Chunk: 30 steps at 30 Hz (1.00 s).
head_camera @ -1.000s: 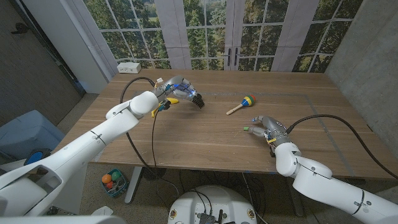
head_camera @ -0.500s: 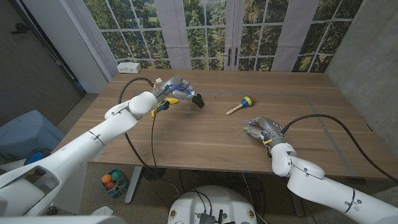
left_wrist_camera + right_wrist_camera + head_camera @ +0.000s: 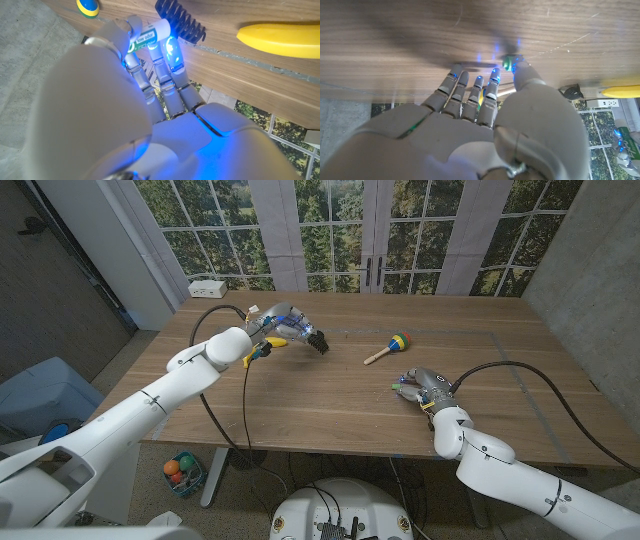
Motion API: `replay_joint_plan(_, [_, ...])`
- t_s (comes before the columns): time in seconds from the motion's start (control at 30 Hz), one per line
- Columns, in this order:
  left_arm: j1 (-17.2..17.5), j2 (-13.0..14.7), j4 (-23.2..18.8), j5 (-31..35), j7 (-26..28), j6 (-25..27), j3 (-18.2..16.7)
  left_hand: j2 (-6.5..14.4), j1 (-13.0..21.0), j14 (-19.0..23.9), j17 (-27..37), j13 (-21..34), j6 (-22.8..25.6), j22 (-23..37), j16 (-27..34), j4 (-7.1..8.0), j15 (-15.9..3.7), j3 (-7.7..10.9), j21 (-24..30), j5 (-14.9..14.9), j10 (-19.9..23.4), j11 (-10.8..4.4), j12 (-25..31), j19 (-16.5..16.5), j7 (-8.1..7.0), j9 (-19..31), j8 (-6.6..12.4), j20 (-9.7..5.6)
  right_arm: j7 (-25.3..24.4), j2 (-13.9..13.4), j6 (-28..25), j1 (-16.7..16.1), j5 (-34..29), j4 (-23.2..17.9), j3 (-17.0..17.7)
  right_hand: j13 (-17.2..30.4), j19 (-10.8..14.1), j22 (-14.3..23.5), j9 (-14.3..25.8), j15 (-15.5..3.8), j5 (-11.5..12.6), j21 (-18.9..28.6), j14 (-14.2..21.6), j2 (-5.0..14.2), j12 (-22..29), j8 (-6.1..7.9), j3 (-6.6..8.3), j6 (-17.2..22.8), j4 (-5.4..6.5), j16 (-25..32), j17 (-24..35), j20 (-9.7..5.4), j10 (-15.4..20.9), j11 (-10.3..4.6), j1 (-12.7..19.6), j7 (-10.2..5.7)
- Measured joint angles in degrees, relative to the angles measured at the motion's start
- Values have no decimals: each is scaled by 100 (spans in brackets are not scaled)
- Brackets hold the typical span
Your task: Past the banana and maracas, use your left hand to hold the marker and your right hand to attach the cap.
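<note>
- Left robot hand (image 3: 290, 323) grips the marker (image 3: 148, 36) above the desk (image 3: 330, 400), near the banana (image 3: 280, 38).
- Right robot hand (image 3: 420, 386) reaches for the green cap (image 3: 508, 63) on the desk; a loose pinch could drop it before capping.

Daylight from the windows (image 3: 330, 230) lights the table (image 3: 300, 400) pretty evenly, with soft shadows and bent edges. Both wrist views are blurry up close, with blue glow on the fingers (image 3: 170, 55).
</note>
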Motion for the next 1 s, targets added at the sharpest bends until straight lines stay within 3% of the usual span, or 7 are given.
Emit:
replay_joint_plan(0.27, [-7,23,0,-21,-17,3,-11,1,-2,0,0,6,-1,-17,-21,0,0,0,27,0,0,0,-21,0,0,-1,-1,0,113,51,-11,100,38,121,-50,40,18,-11,0,-11,0,4,71,46,64,157,-123,526,40,102,66,-21,135,-33,46,-136])
replay_joint_plan(0.47, [-12,39,0,-41,-30,3,-20,1,-3,12,0,88,-10,-17,-40,0,12,0,45,-1,0,0,-44,0,-10,-19,-2,0,163,83,-5,174,68,223,-96,41,39,-18,-6,-11,-26,32,133,121,170,362,-269,1283,55,187,153,-42,376,-146,121,-266])
replay_joint_plan(0.63, [-16,47,11,-52,-35,3,-26,1,-4,18,0,90,-10,-16,-43,0,18,0,45,-2,1,1,-45,1,-10,-5,-5,0,199,105,72,207,101,296,-120,68,50,-11,-24,-19,-45,63,208,121,216,528,-359,1868,57,240,160,-53,508,-169,121,-184])
replay_joint_plan(0.73, [-17,53,18,-59,-37,3,-31,-5,-11,18,0,94,-9,-16,-54,0,18,0,45,-2,12,12,-60,1,-10,-4,-6,0,206,116,116,215,121,328,-126,68,70,-14,-28,-31,-49,75,236,121,255,611,-381,1943,78,263,161,-73,588,-169,122,-147])
replay_joint_plan(1.0, [-17,62,33,-79,-37,-1,-43,-7,-42,20,123,168,-9,-16,-71,0,19,0,45,37,12,12,-82,-11,-11,-4,-7,-11,180,144,304,196,188,403,-87,67,93,-18,-33,-22,-71,97,348,214,278,634,-382,2120,76,263,120,-87,686,-194,215,30])
